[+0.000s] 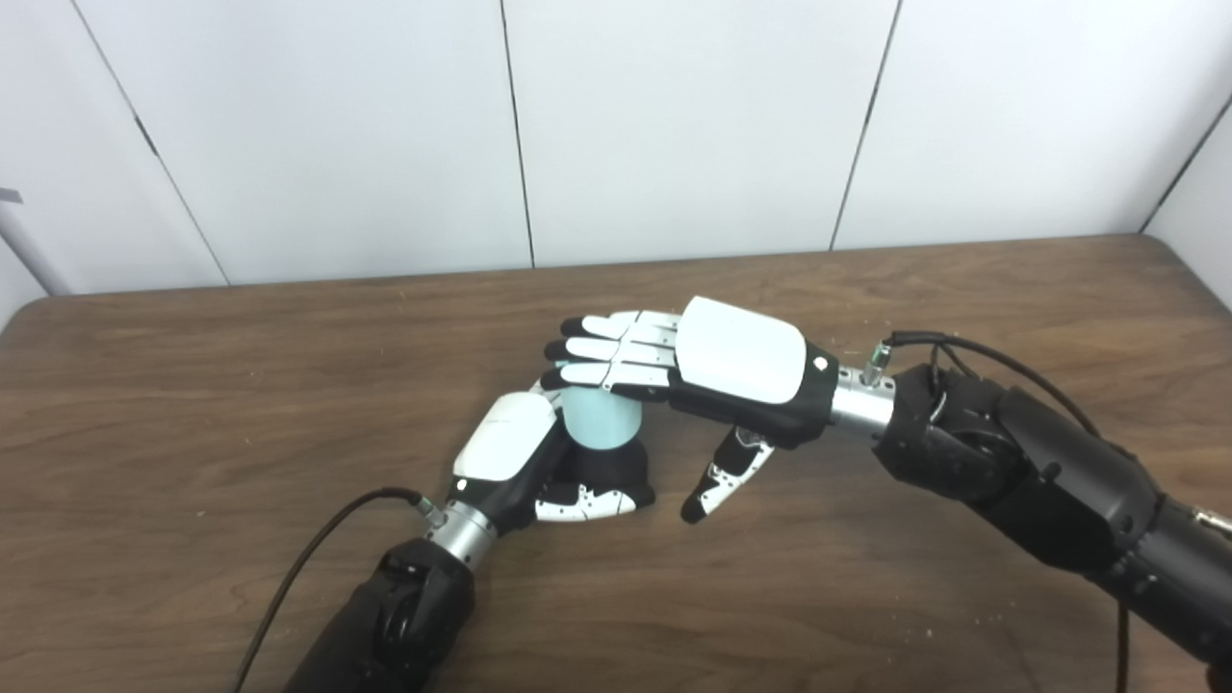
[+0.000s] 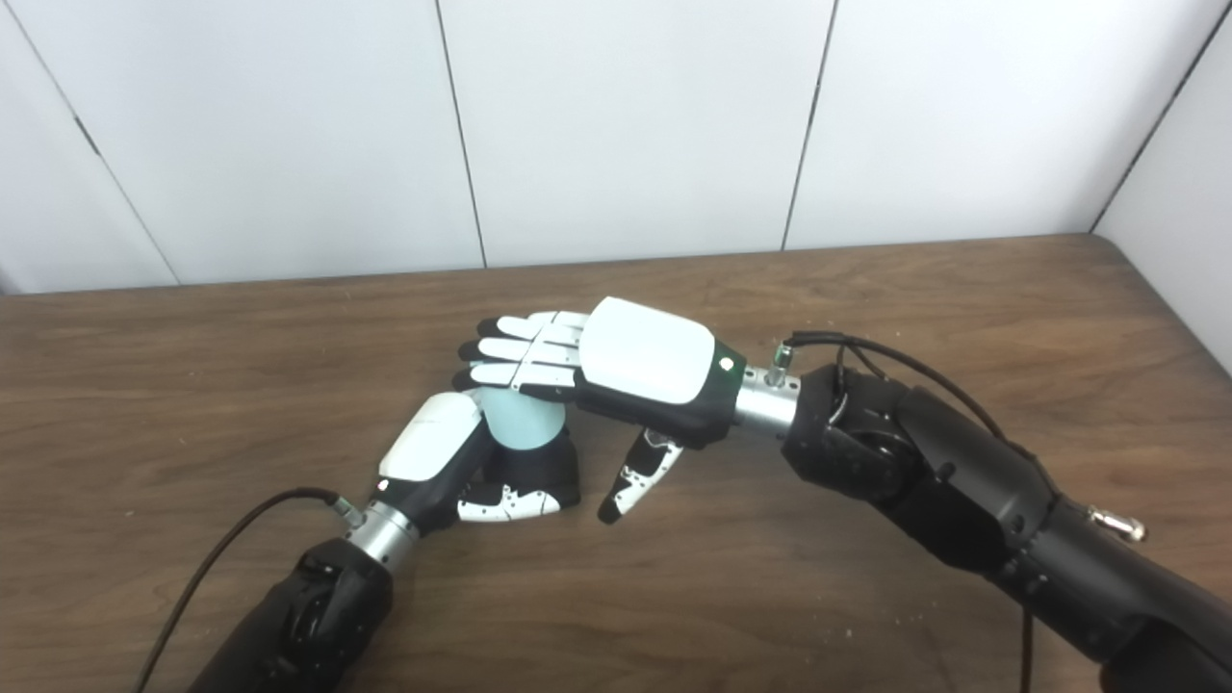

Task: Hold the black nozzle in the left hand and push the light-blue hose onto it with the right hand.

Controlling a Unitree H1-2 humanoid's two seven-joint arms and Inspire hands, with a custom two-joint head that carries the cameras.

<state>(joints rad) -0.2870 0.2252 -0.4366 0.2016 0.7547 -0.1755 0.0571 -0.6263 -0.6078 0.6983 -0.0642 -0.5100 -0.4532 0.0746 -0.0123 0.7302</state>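
A short light-blue hose [image 1: 603, 421] stands upright on the black nozzle [image 1: 619, 466], which rests on the wooden table [image 1: 192, 404] near its middle. My left hand [image 1: 508, 450] is shut around the nozzle's base, its thumb lying along the front and its fingers hidden behind. My right hand [image 1: 717, 372] lies flat, palm down, over the hose. Its straight fingers [image 1: 616, 351] rest on the hose's top end. The right thumb [image 1: 727, 476] hangs down beside the nozzle, apart from it. The joint between hose and nozzle is partly hidden by my left hand.
White wall panels [image 1: 674, 125] rise behind the table's far edge. Black cables [image 1: 318, 539] run along both forearms. A grey bar [image 1: 24, 241] shows at the far left.
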